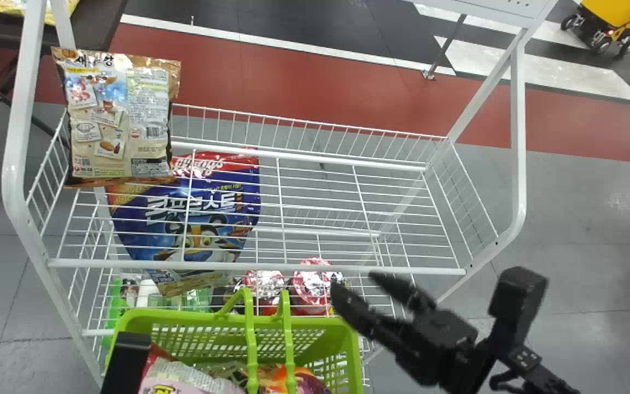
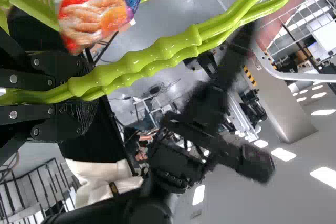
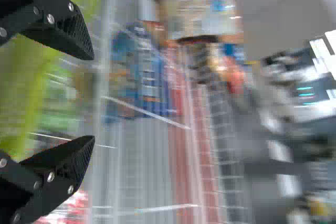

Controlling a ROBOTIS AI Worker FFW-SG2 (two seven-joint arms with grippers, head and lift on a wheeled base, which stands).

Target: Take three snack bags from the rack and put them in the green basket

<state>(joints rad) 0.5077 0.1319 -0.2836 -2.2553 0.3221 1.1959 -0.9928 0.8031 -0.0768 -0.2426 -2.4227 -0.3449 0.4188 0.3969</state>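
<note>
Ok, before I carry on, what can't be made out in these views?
- Green basket, head view: the bottom edge cuts it and the bags inside off, so I can't count them.
- Red-topped cups, head view: partly hidden by rack wires and the basket's rim.
- Brown bag and blue bag, right wrist view: details blurred.
- Yellow bag, head view: cut off by the top edge.

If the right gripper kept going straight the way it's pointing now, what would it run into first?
Probably the white rack's front rail, just ahead of the right gripper, though depth is unclear and it might pass above or below.
</note>
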